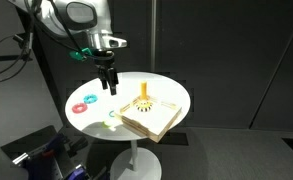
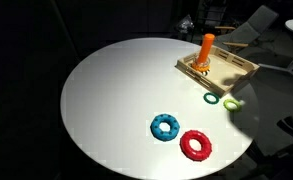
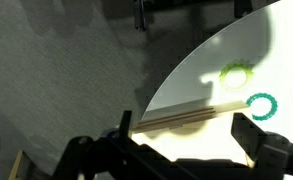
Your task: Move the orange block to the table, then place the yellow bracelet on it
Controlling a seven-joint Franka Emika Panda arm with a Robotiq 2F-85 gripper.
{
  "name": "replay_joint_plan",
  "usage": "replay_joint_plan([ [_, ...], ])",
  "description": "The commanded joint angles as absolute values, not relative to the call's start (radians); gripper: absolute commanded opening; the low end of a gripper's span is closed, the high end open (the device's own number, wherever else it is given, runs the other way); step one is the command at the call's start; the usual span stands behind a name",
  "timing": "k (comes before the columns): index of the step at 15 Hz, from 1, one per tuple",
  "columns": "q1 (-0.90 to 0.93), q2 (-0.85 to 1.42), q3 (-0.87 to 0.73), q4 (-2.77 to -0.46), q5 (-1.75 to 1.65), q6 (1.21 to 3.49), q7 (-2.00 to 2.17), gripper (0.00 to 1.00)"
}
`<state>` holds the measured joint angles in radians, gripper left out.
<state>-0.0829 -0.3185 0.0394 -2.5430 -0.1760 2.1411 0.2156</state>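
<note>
The orange block stands upright on a tan wooden board, with its thin stick pointing up. The yellow bracelet lies around the block's base on the board. Both rest on the round white table. My gripper hangs open above the table, left of the board and clear of the block, with nothing between its fingers. In the wrist view the gripper frames the board's edge; block and bracelet are out of that view.
A red ring and a blue ring lie on the table away from the board. A green ring and a pale green ring lie beside the board. The surroundings are dark.
</note>
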Motion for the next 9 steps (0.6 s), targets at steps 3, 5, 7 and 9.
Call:
replay_joint_plan([
  [3,-0.088,-0.232,0.027,-2.508,-0.157,2.289,0.31,1.0],
  [5,-0.087,-0.182,0.023,-2.493,-0.15,2.38,0.337,1.0],
  [7,-0.084,-0.131,0.019,-2.475,-0.143,2.457,0.353,1.0],
  [9,-0.078,-0.077,0.015,-2.452,-0.133,2.529,0.354,1.0],
])
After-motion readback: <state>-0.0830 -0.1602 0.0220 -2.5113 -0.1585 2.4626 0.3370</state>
